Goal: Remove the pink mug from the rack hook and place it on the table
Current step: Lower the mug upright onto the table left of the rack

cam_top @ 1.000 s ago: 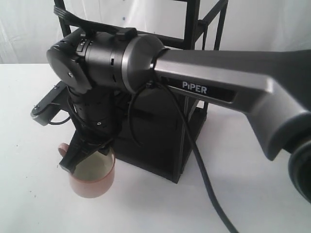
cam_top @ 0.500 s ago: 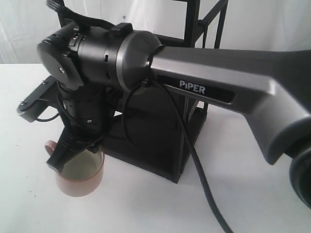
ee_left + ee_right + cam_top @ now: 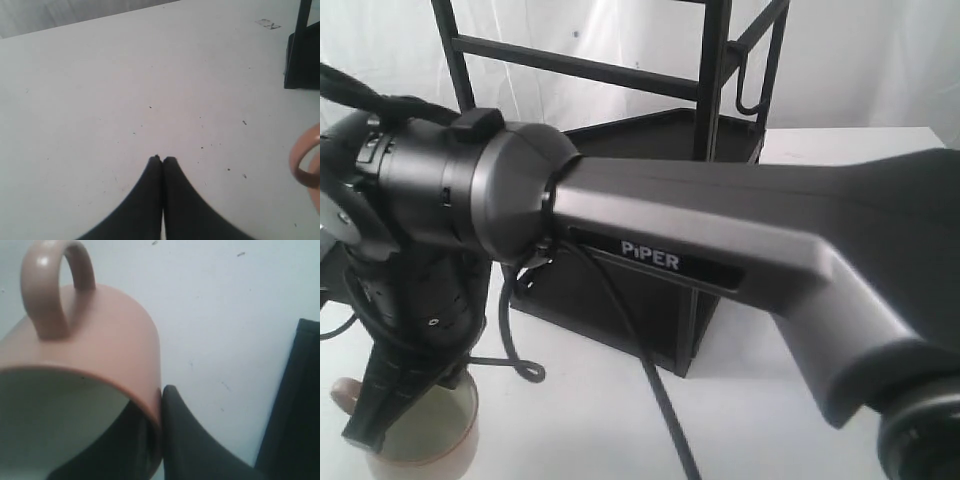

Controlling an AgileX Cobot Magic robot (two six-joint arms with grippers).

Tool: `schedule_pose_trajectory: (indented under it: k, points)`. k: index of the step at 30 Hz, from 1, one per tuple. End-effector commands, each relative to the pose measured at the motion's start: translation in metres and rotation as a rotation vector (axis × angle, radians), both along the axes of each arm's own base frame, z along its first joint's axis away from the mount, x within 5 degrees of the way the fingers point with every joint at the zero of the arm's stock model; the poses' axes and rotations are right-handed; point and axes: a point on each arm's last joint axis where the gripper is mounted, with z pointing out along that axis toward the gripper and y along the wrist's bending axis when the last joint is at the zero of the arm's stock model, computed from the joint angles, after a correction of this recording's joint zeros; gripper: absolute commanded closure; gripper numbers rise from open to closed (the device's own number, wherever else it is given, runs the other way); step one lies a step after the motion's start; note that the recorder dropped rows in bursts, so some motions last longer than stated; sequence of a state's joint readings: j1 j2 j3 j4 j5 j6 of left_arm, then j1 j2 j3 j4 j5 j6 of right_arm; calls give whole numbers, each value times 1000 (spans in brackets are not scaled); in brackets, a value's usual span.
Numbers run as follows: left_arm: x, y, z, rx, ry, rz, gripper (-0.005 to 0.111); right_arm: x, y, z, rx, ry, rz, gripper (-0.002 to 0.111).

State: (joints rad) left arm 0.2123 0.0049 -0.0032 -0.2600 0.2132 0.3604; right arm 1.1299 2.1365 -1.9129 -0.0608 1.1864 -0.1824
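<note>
Right gripper (image 3: 152,407) is clamped on the rim wall of the pink mug (image 3: 90,340), which is held low near the table (image 3: 215,300), off the rack (image 3: 650,135). Placing appears underway; next, the mug should be lowered upright and released.

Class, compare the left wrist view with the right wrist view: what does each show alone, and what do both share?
Only the left wrist view: the left gripper, shut on nothing. Only the right wrist view: the right gripper clamped on the wall of the pink mug, and the mug's cream inside. Both: the mug's handle, the white table and a black part of the rack.
</note>
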Motion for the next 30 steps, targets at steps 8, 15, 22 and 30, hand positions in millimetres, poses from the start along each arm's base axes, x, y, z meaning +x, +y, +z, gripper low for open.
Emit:
schedule_pose_trajectory:
  k: [8, 15, 22, 30]
  points:
    - [0, -1, 0, -6, -6, -6, 107, 48, -30, 1, 60, 164, -179, 108]
    - [0, -1, 0, -6, -6, -6, 107, 60, -38, 1, 58, 154, -214, 108]
    - [0, -1, 0, -6, -6, -6, 107, 61, -37, 1, 67, 143, -211, 108]
    - [0, -1, 0, -6, -6, -6, 107, 71, -44, 1, 6, 35, -247, 108]
